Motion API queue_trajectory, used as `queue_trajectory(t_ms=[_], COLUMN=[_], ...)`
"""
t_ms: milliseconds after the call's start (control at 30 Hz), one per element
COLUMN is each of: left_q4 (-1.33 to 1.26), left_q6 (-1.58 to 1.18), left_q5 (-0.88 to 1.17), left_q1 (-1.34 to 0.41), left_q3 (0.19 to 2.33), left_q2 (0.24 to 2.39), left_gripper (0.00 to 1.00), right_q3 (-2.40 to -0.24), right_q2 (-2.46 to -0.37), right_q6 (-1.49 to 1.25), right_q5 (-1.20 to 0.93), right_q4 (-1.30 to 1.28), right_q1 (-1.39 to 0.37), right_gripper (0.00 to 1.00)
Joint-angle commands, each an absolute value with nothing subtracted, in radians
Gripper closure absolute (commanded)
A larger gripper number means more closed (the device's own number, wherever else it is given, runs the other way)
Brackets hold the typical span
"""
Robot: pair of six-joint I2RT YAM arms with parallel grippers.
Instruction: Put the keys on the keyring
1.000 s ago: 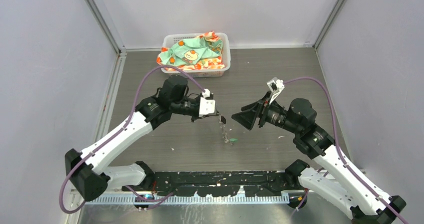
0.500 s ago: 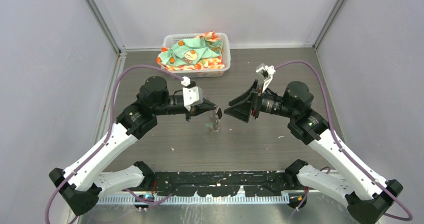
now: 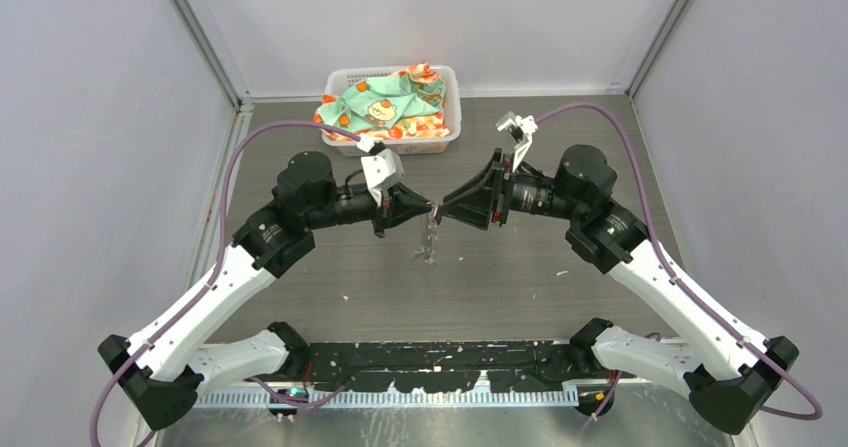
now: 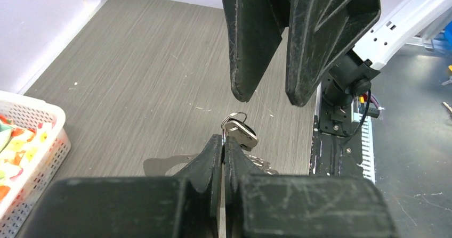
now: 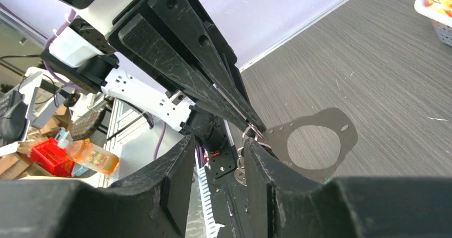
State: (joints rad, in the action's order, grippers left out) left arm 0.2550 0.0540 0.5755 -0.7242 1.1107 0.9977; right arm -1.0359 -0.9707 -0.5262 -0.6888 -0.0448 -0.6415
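Note:
My left gripper (image 3: 428,208) (image 4: 224,140) is shut on a small wire ring at the top of a hanging bunch, held above the table. Below it dangle the keyring (image 5: 315,122), a thin flat grey loop with small holes along its edge, and the keys (image 3: 430,239) (image 5: 241,170). One dark-headed key (image 4: 242,133) sits right at the tips. A green head (image 3: 414,257) shows lowest. My right gripper (image 3: 445,210) (image 5: 219,142) faces the left one tip to tip, open, its fingers (image 4: 250,41) at the top of the bunch and gripping nothing.
A white basket (image 3: 452,127) (image 4: 37,122) with patterned cloth stands at the back of the table. Grey walls close in both sides. The black base rail (image 3: 440,355) runs along the near edge.
The left gripper lifted the bunch higher. The right gripper swung left up to the left fingertips, and its jaws narrowed.

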Motion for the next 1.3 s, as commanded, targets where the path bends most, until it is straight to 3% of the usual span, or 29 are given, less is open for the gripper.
queue_trajectory(t_ms=[0,333,567,833,1067,1267], left_q4=[0.179,0.171,0.174,0.173,0.165,0.153], left_q6=[0.021,0.027,0.051,0.061,0.073,0.074], left_q5=[0.549,0.560,0.591,0.608,0.620,0.644], left_q1=[-0.724,-0.724,-0.724,-0.724,-0.724,-0.724], left_q3=[1.157,1.150,1.140,1.134,1.122,1.122], left_q2=[0.992,0.985,0.973,0.970,0.957,0.954], left_gripper=[1.00,1.00,1.00,1.00,1.00,1.00], right_q3=[-1.150,-1.264,-1.271,-1.298,-1.309,-1.278], right_q2=[-1.008,-1.073,-1.044,-1.037,-1.011,-1.001], right_q6=[-0.417,-0.276,-0.266,-0.280,-0.279,-0.316], right_q5=[-0.621,-0.369,-0.214,-0.292,-0.361,-0.439], right_q4=[-0.163,-0.382,-0.454,-0.425,-0.433,-0.399], right_q1=[-0.688,-0.808,-0.807,-0.808,-0.803,-0.770], right_gripper=[0.57,0.74,0.62,0.54,0.53,0.60])
